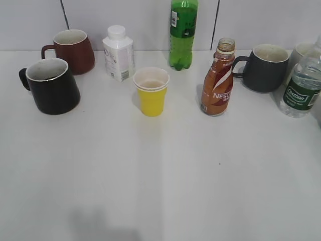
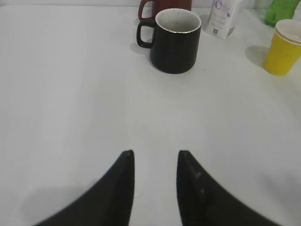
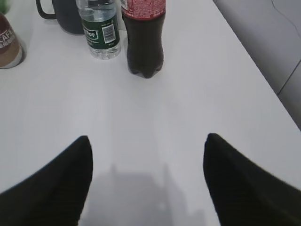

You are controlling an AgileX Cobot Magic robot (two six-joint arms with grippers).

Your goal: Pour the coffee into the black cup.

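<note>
The black cup [image 1: 51,85] stands at the left of the white table, handle to the left; it also shows in the left wrist view [image 2: 175,40], upright, white inside. The brown Nescafe coffee bottle [image 1: 218,80] stands uncapped right of the middle; its edge shows in the right wrist view [image 3: 8,44]. My left gripper [image 2: 155,155] is open and empty, high over bare table, well short of the black cup. My right gripper [image 3: 146,141] is wide open and empty over bare table, short of the bottles. Neither gripper shows in the exterior view.
A brown mug [image 1: 72,50], white milk bottle [image 1: 119,52], yellow paper cup [image 1: 151,91], green soda bottle [image 1: 183,32], dark grey mug [image 1: 264,67] and water bottle [image 1: 302,83] stand along the back. A cola bottle [image 3: 143,37] stands by the table's right edge [image 3: 254,70].
</note>
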